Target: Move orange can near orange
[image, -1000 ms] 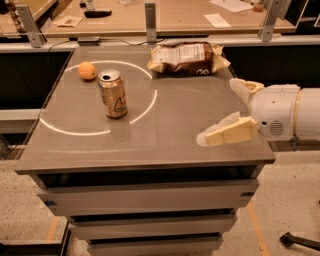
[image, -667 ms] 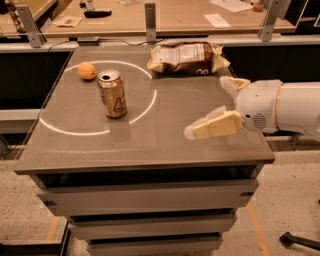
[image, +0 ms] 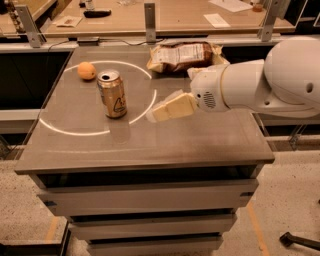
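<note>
The orange can stands upright on the grey table, inside a white circle marked on the top. The orange lies a short way behind it to the left, near the table's far left corner. My gripper hovers over the table to the right of the can, about a can's width away and not touching it. Its cream fingers point left toward the can and are spread open with nothing between them.
A brown-and-white snack bag lies at the back of the table, just behind the gripper. My white arm reaches in from the right. A desk with papers stands behind. Drawers sit below the tabletop.
The gripper and arm have moved left across the table, from near the right edge to close beside the can. The can, orange and bag have not moved.
</note>
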Motion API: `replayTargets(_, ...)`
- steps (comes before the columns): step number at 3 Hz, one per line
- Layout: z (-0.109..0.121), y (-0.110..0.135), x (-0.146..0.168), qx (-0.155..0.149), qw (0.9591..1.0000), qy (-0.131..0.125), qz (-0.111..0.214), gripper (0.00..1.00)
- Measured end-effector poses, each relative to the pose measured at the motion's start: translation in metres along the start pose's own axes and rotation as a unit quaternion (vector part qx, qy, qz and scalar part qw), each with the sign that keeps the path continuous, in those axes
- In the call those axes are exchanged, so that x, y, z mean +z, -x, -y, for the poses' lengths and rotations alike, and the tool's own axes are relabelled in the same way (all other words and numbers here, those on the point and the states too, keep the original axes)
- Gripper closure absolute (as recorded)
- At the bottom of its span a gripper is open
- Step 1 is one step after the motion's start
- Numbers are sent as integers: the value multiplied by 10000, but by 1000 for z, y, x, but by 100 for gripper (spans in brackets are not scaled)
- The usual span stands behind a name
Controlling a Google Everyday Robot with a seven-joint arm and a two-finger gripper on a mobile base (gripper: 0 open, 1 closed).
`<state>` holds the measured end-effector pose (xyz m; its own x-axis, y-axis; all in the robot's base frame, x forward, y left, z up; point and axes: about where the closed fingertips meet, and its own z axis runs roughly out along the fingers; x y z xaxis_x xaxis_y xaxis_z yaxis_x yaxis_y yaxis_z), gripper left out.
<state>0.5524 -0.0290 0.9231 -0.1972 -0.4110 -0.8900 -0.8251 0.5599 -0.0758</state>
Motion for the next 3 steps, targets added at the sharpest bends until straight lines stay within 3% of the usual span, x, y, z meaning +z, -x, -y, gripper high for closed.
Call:
replayTargets(2, -7, -2, 10, 111, 9998, -135, 120, 0)
replayTargets(3, -24, -3, 36, 141, 9990, -212, 356, 0)
